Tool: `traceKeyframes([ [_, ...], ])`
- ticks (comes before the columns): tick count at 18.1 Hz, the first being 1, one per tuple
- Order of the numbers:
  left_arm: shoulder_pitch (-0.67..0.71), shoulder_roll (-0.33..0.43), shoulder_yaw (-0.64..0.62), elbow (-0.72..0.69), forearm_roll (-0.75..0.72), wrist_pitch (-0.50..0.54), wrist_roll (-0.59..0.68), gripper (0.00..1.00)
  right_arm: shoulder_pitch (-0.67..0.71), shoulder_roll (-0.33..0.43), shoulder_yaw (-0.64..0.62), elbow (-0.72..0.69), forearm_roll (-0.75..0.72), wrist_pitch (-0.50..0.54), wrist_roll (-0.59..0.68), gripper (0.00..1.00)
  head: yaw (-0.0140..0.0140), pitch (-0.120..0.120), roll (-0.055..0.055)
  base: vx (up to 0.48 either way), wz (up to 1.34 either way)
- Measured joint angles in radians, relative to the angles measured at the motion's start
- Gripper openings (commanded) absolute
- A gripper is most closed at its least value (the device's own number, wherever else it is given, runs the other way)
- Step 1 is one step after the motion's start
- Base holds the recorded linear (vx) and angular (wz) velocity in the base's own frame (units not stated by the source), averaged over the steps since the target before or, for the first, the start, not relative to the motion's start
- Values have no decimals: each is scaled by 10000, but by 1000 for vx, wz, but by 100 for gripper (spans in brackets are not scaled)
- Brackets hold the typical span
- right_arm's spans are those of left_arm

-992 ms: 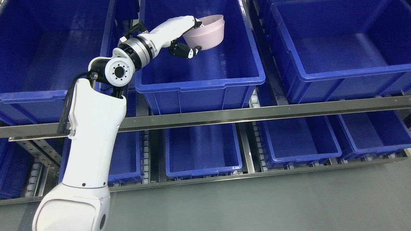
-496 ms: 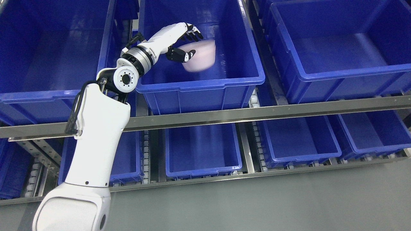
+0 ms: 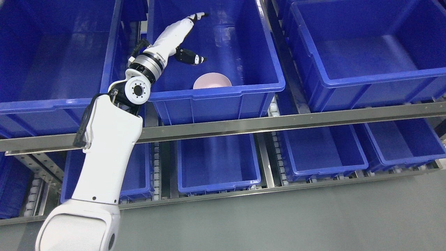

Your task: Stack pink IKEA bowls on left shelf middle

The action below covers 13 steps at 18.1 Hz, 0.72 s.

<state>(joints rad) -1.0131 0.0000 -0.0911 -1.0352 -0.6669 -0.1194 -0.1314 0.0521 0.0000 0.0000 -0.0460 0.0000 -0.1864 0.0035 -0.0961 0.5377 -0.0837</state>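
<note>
Here the left hand (image 3: 186, 38) hangs spread and empty over the middle deep blue plastic bin (image 3: 216, 91), apart from the pale pink round bowl (image 3: 212, 81) lying against its front wall.

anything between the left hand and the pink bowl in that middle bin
No. In the head view only bare blue bin floor separates the open left hand from the pink bowl, which sits against the bin's near wall.

bins (image 3: 216, 94): looking like glossy, smooth blue plastic
bowl (image 3: 212, 81): showing matt pink plastic
shelf rail (image 3: 278, 122): gleaming as brushed metal
arm (image 3: 104, 160): shining as smooth white plastic
</note>
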Motion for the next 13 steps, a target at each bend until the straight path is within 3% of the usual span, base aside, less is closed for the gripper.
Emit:
traceKeyframes([
  [2,81,1,148,-41,1569,169,1696,97,0,0,0,0,0,0,1,100,0,0,0,2,-162],
  [4,286,1,354,-324,2866,725,2536,99,0,0,0,0,0,0,0,100,0,0,0,-14,-296],
  [9,1432,-1,881,-1821,4715,2259,3008,100,4,0,0,0,0,-1,1,100,0,0,0,-26,-410],
  [13,2505,0,1183,-3054,5314,2597,2782,100,3,0,0,0,0,-1,1,100,0,0,0,-34,-166],
])
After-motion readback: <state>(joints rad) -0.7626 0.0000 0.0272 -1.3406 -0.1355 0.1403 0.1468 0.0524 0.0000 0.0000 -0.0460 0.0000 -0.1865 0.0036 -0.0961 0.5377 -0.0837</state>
